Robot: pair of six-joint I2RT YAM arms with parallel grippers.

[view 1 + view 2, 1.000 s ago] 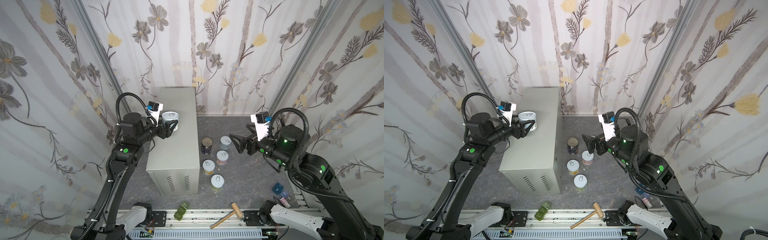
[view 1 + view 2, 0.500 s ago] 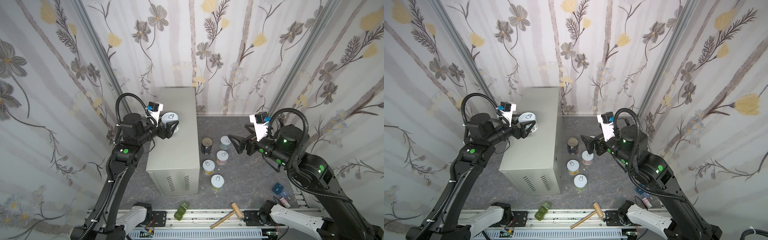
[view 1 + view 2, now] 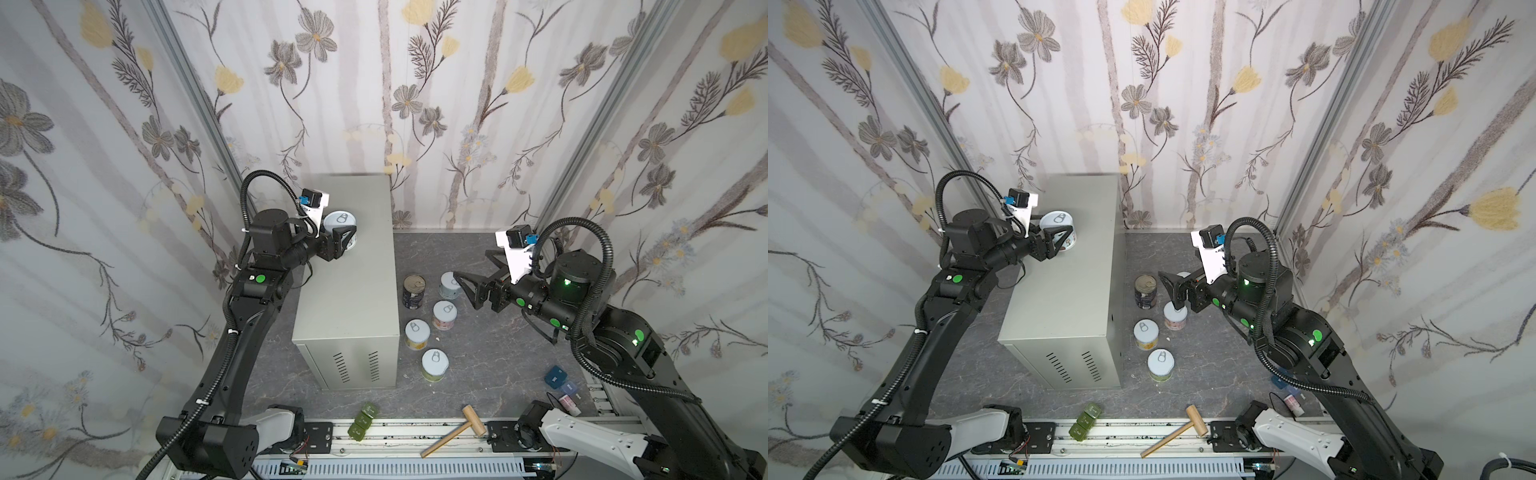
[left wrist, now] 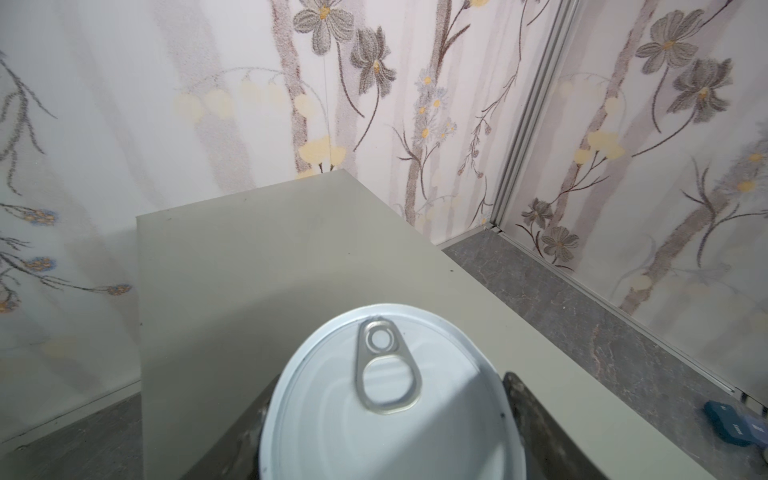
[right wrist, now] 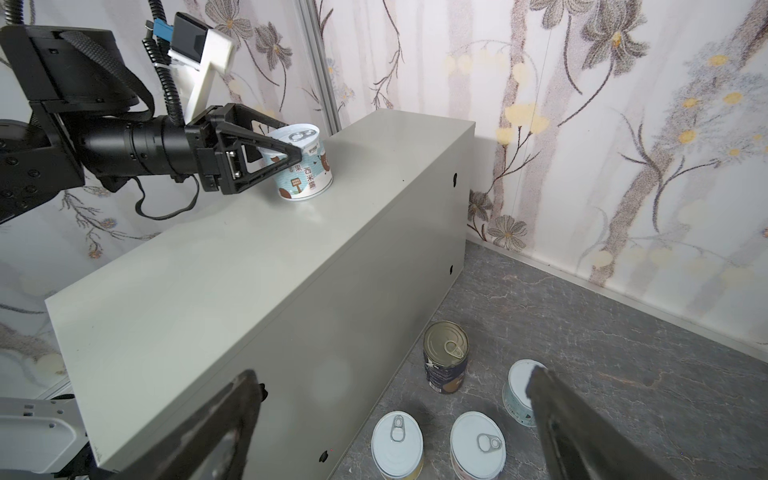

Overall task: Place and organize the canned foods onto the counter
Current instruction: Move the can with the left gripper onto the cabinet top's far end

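A short can (image 3: 340, 220) with a pale pull-tab lid and a blue-white label sits at the back left of the counter (image 3: 349, 299), the tall beige-grey box. My left gripper (image 3: 343, 231) is shut on it, one finger on each side. In the right wrist view this can (image 5: 307, 174) leans slightly, with its base at the counter top (image 5: 249, 257). The lid (image 4: 386, 407) is at the bottom centre of the left wrist view. My right gripper (image 3: 471, 264) hangs open above the floor cans: a taller navy one (image 3: 414, 291) and several short pale-lidded ones (image 3: 444, 314).
Green blocks (image 3: 363, 419) and a wooden mallet (image 3: 453, 430) lie on the front rail. Small blue and pink items (image 3: 556, 377) sit on the dark marbled floor (image 3: 490, 365) at the right. Flowered walls close in on three sides.
The left gripper's can has shifted slightly toward the back wall. The right gripper has stayed almost still over the floor cans, still open.
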